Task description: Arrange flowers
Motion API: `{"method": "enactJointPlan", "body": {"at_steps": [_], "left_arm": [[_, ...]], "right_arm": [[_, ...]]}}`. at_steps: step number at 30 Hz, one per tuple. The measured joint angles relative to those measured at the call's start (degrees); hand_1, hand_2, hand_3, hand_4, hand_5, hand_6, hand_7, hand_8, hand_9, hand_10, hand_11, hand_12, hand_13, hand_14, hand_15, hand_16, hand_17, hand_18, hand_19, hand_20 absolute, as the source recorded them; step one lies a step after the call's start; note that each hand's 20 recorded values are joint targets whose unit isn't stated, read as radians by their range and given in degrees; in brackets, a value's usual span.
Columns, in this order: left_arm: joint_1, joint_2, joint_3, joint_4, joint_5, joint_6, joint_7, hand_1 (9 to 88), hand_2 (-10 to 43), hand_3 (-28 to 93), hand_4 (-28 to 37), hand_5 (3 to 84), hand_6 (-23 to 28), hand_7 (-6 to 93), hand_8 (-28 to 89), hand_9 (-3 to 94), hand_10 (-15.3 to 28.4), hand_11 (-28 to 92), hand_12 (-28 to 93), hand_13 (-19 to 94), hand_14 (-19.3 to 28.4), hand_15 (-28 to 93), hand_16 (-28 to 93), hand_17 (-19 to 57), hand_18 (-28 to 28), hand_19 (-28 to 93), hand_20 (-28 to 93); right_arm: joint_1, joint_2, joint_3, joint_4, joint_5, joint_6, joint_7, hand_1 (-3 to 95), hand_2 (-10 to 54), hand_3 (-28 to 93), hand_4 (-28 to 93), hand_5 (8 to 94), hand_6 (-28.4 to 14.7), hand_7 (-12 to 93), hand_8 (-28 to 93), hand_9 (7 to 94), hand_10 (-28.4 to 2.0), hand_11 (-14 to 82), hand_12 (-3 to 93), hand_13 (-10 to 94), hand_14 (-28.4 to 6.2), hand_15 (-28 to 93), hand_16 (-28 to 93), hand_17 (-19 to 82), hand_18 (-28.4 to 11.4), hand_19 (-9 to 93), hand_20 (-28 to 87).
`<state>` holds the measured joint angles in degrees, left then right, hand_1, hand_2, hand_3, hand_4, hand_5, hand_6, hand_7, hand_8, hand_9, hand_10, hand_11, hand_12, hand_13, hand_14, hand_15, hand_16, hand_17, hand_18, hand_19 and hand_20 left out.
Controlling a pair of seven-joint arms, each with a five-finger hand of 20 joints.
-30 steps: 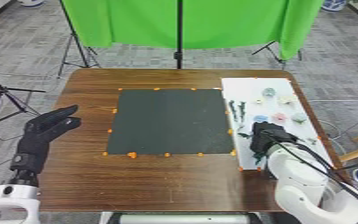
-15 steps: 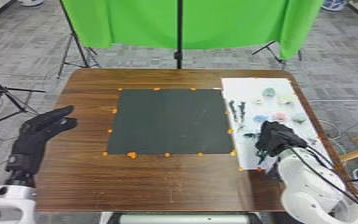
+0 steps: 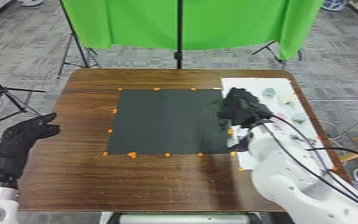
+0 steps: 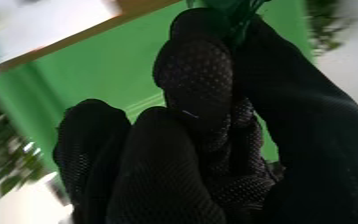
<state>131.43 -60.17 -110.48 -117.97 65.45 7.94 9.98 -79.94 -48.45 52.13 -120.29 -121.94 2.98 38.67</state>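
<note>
In the head view, my right hand (image 3: 244, 109) is over the border between the dark mat (image 3: 167, 122) and the white board (image 3: 245, 84). The right wrist view has the same hand (image 4: 198, 75) with its thumb and a finger pinching a dark green stem piece (image 4: 238, 17). Small flower pieces lie on the board beyond the hand, among them a green one (image 3: 269, 92) and a pale one (image 3: 285, 99); the hand and arm cover others. At the table's left side, my left hand (image 3: 23, 137) is open with relaxed fingers, holding nothing.
Orange markers line the mat's edges, one larger blob (image 3: 132, 155) at its near edge. The brown wooden table (image 3: 158, 182) surrounds the mat. A green cloth (image 3: 131, 25) on stands hangs beyond the far edge.
My right hand has moved away from the near part of the white board, forward and left to the mat's right edge. My left hand has shifted slightly left and back.
</note>
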Motion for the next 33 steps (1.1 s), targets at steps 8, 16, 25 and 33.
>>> {"method": "enactJointPlan", "body": {"at_steps": [8, 16, 25, 33], "left_arm": [[-1.0, 0.33, 2.42, 2.06, -0.05, 0.24, 0.01, 29.4, 10.6, 64, -23.9, 51.1, 4.4, 13.0, -7, 52.2, 15.1, 23, 13, 43, 19.7, 26, -1, 9.7, 12.0, 9, 19], [-1.8, 0.33, 4.12, 2.43, 0.12, 0.23, -0.03, 29.0, 10.0, 64, -24.3, 51.0, 4.4, 12.9, -6, 52.1, 15.1, 23, 13, 43, 19.8, 26, -1, 9.6, 12.1, 9, 19], [-3.0, 0.11, 6.73, 3.17, 0.64, 0.19, -0.04, 28.8, 9.8, 64, -24.3, 50.9, 4.4, 13.0, -6, 52.0, 15.1, 23, 13, 43, 19.8, 26, -1, 9.6, 12.1, 9, 19], [-3.3, -0.14, 7.40, 3.23, 1.47, 0.03, -0.24, 28.2, 8.2, 64, -24.2, 50.6, 4.4, 12.8, -6, 51.7, 15.0, 23, 13, 42, 19.7, 26, -1, 9.4, 12.1, 9, 18]], "right_arm": [[14.7, -9.1, -17.6, 10.7, 3.6, 5.7, -4.6, 54.1, -9.5, 58, 5, 87.5, -4.9, 28, 24, 93.7, -12.2, 45.3, 24.9, 94, 1.7, 73, 19, 75, -10.5, 93, 52], [22.9, -17.6, -25.6, 18.3, 7.4, 6.4, -6.3, 54.1, -9.5, 58, 4, 87.4, -4.9, 29, 23, 93.7, -12.2, 45.0, 24.5, 94, 1.7, 72, 19, 75, -10.4, 93, 51], [20.2, -24.7, -22.8, 23.6, 8.7, 8.0, -7.9, 54.9, -9.5, 57, 2, 86.6, -4.9, 29, 21, 93.7, -12.3, 42.7, 23.5, 94, 1.2, 70, 19, 75, -9.6, 93, 48], [17.2, -26.0, -23.0, 26.1, 14.0, 9.8, -8.0, 56.3, -9.5, 55, -1, 86.9, -5.1, 25, 19, 93.7, -12.7, 38.7, 20.7, 94, 0.7, 67, 18, 75, -8.8, 93, 40]]}}
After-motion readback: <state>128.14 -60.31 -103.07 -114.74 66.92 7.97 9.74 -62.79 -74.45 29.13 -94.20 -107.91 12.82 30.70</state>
